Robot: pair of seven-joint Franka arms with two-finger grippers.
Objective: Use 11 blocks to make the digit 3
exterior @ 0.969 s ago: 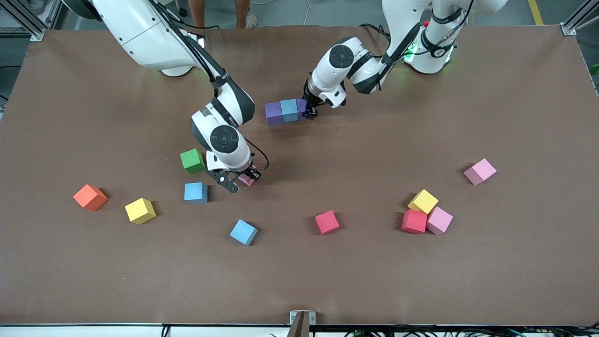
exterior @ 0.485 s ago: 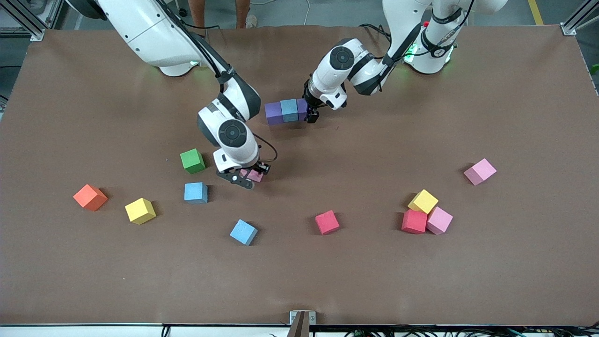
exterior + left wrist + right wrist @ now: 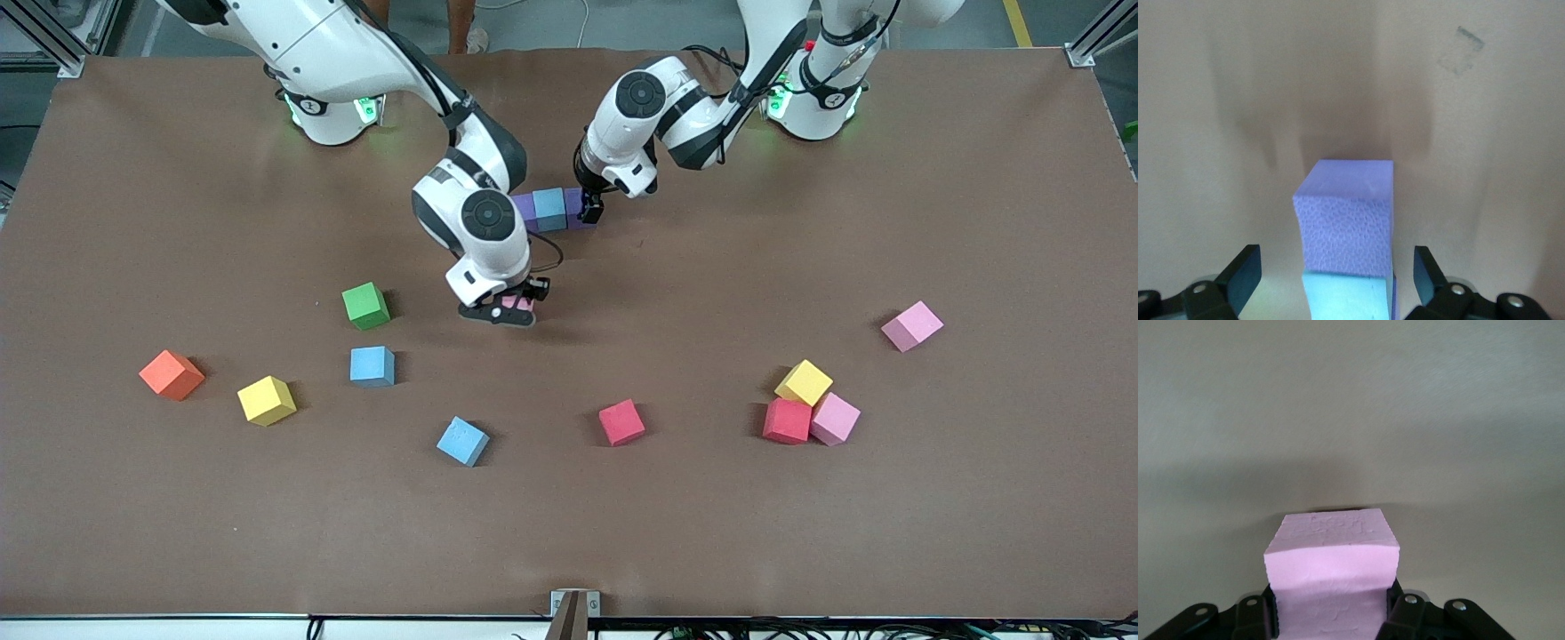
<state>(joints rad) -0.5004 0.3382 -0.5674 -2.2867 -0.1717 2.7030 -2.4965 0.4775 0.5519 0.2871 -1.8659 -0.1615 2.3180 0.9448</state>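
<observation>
No text, label, brand, number or sign can be read anywhere in these views.

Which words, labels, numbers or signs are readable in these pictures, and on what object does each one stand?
None can be read.
The blocks, such as the pink block in the right gripper, have plain faces.
A small marking on the right arm's forearm is too small to read.
</observation>
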